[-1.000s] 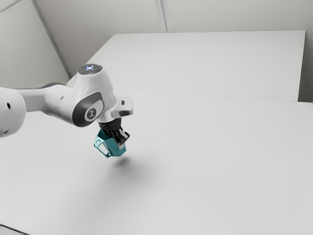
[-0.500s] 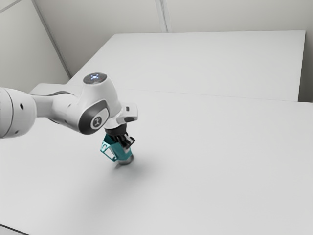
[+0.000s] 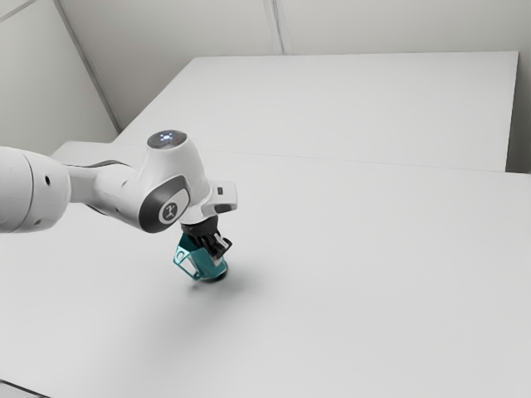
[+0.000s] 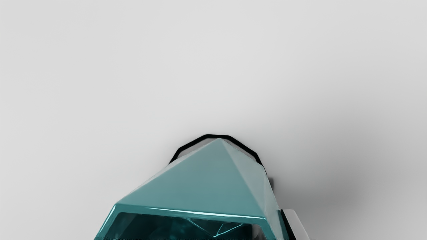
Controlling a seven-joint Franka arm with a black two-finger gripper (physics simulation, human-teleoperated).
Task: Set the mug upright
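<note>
Mug [image 3: 207, 264], blue-green, is leaning over near the counter [image 3: 373, 274], so it is not standing up straight. Its bottom [image 4: 217, 135] is pointing down at a slant, and a black edge is going around it. I can't tell if the bottom is touching the counter. The open top is facing up and toward the exterior view's left. The handle [image 3: 188, 264] is sticking out toward the exterior view's left too, and its low end is hanging close to the counter.

My gripper [image 3: 217, 249] is pinching the side of the mug. One finger [image 4: 295, 224] is pressing on the outside, and the other is reaching in through the open top. In the wrist view, the rim [image 4: 200, 212] is shining, and the mug is poking out past my gripper with its flat, pointy sides showing.

A soft gray shadow [image 4: 347, 186] is lying on the counter beside the mug. My white arm [image 3: 112, 189] is coming in from the exterior view's left and bending down to the mug. A little blue light [image 3: 168, 138] is glowing on top of it. Farther back, a big flat white top [image 3: 357, 104] is lying past the counter, and pale walls [image 3: 390, 25] are standing behind that.
</note>
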